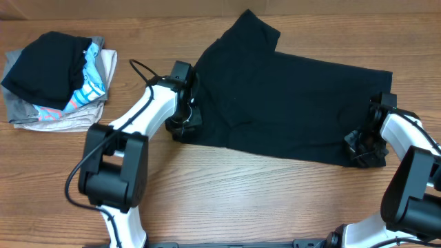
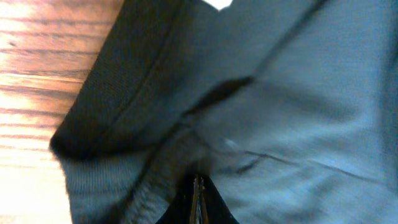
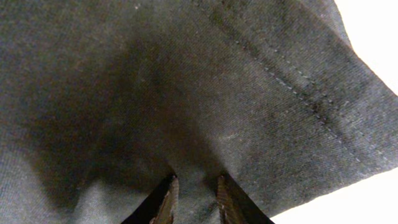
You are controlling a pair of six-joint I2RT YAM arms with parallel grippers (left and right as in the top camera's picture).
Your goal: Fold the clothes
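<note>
Two grippers were on one garment.

- **Far left:** a pile of folded garments point(image 1: 58, 79) on the wooden table point(image 1: 241, 200), taken as reference.
- **Just right of the pile:** the left gripper point(image 1: 185, 124) was at the collar end of the black T-shirt point(image 1: 275, 96). In the wrist view its jaws were pressed together, with a ridge of cloth running into them. The white label point(image 2: 217, 4) was at the frame's top edge.
- **Well right of the pile:** the shirt lay spread mostly flat, with one sleeve pointing away.
- **Farthest from the pile:** the right gripper point(image 1: 365, 148) was at the hem end, jaws partly open and opening at the fabric beside the stitched hem.

Judgement on handling: the cloth looked light, limp and thin, so it would likely sag and drag rather than slide. The best holds were probably the collar band and the hem, where doubled, stitched cloth gives bite. Both ends would need lifting together to keep it taut.
</note>
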